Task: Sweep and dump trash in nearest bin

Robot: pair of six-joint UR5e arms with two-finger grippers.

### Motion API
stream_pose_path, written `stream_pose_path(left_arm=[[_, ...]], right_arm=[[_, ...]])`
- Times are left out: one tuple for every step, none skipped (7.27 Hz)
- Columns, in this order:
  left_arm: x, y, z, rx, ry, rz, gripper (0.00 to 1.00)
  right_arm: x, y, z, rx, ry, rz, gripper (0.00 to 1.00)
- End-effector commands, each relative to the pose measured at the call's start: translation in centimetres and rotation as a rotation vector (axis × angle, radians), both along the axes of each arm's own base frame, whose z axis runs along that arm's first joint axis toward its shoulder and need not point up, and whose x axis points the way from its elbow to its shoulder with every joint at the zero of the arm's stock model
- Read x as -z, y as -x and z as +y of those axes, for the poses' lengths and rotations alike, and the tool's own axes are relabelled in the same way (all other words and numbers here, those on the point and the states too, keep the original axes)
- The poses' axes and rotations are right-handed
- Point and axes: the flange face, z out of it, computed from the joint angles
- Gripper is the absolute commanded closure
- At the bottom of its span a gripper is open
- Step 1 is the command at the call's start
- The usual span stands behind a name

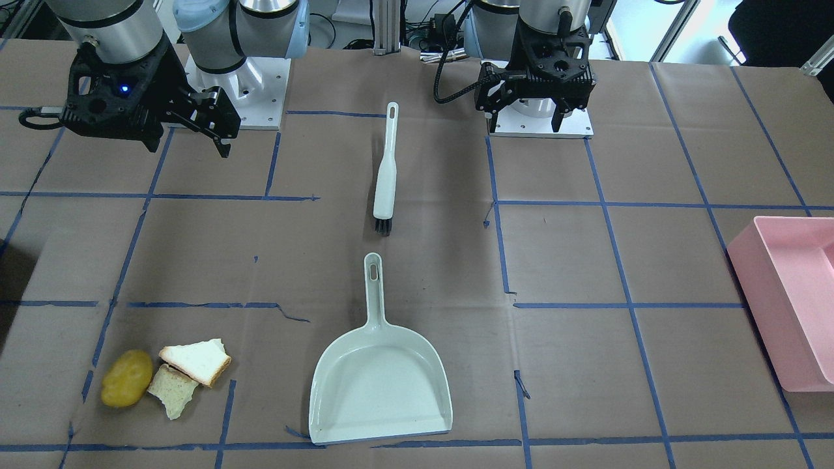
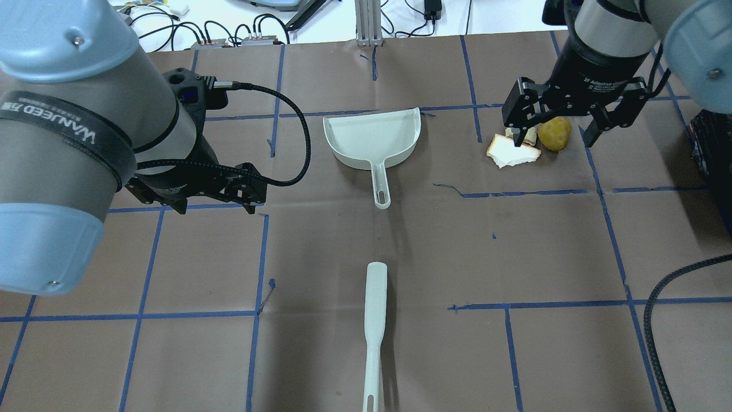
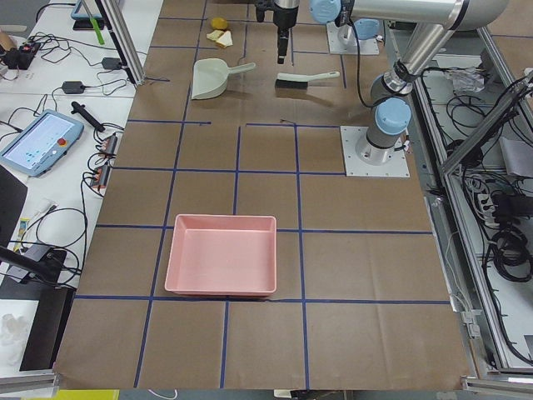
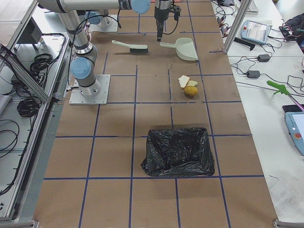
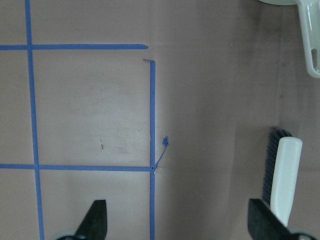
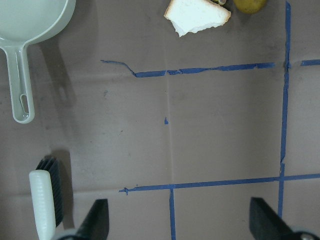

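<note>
Potato (image 1: pixel 127 378) touching bread (image 1: pixel 195 361); dustpan (image 1: pixel 381 384), brush (image 1: pixel 386 170) centre; left gripper (image 5: pixel 178 218), right gripper (image 6: pixel 180 218): fingers spread, empty.

The black two-finger left gripper (image 2: pixel 216 206) and the matching right gripper (image 2: pixel 553 139) both hang above the worktop (image 2: pixel 434 246), pointing straight down, jaws spread wide.

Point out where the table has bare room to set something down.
Widest bare stretch: between the dustpan and the pink bin. Also free: between the bread pieces and the black-lined bin. Crowded: the potato-like lump bunched with the bread, and the centre, where brush and dustpan lie end to end.
</note>
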Motion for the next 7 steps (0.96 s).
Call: stream_pose_path(left_arm=[[0.12, -0.03, -0.06, 0.003, 0.001, -0.002, 0.0], [0.22, -0.03, -0.07, 0.003, 0.002, -0.002, 0.0], [0.29, -0.03, -0.07, 0.003, 0.002, -0.002, 0.0], [0.22, -0.03, -0.02, 0.001, 0.004, -0.002, 0.0], [0.22, -0.03, -0.02, -0.005, 0.004, -0.001, 0.0], [0.22, -0.03, -0.02, -0.003, 0.004, -0.001, 0.0], [0.25, -0.07, 0.05, -0.002, 0.003, -0.005, 0.0]], right_arm=[[-0.25, 0.2, -0.98, 0.002, 0.009, 0.005, 0.0], [-0.27, 0.16, -1.06, 0.002, 0.011, 0.001, 0.0], [-0.27, 0.17, -1.0, 0.002, 0.011, 0.002, 0.0], [-0.19, 0.16, -1.05, 0.002, 0.009, 0.001, 0.0], [0.03, 0.07, -0.99, 0.001, 0.005, -0.001, 0.0], [0.33, 0.14, -0.95, 0.004, -0.002, -0.001, 0.0], [0.39, 0.14, -0.95, 0.002, -0.002, -0.001, 0.0]])
